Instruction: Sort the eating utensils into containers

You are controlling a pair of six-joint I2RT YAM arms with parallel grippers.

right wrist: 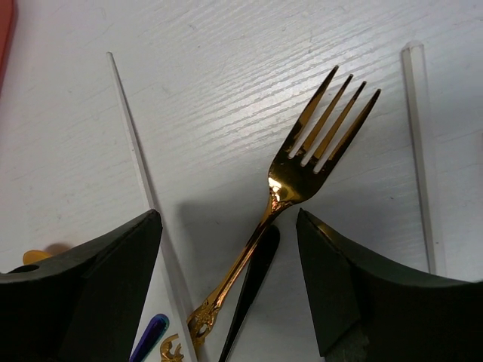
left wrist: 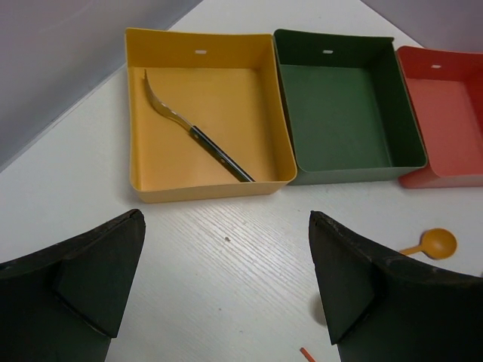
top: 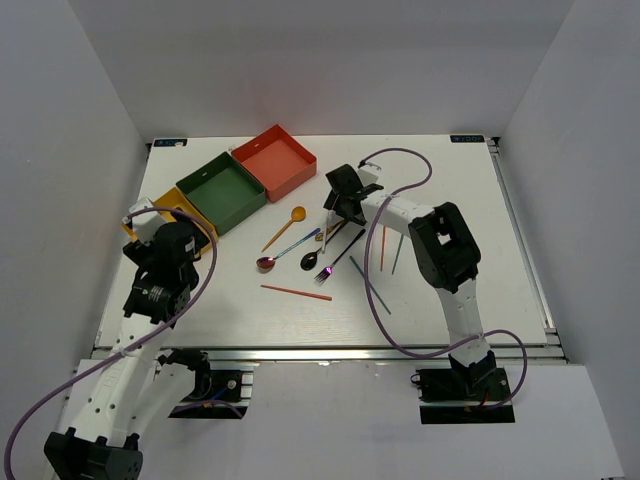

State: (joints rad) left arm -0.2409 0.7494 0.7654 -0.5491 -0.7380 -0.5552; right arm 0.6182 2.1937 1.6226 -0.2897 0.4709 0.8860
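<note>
Currently wide astride the gold fork [right wrist: 302, 173], my right fingers [right wrist: 83, 286] risk also pinching the adjoining black handle [right wrist: 256, 264]; left fingers [left wrist: 83, 279] gape too.

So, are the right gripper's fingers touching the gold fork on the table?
Apart. The right wrist view shows the gold fork lying between the open right fingers, with bare white table visible on both sides of its neck.

Top sees all; wrists close, likely downward; green box [top: 222, 192] [left wrist: 336, 105] shared.
</note>
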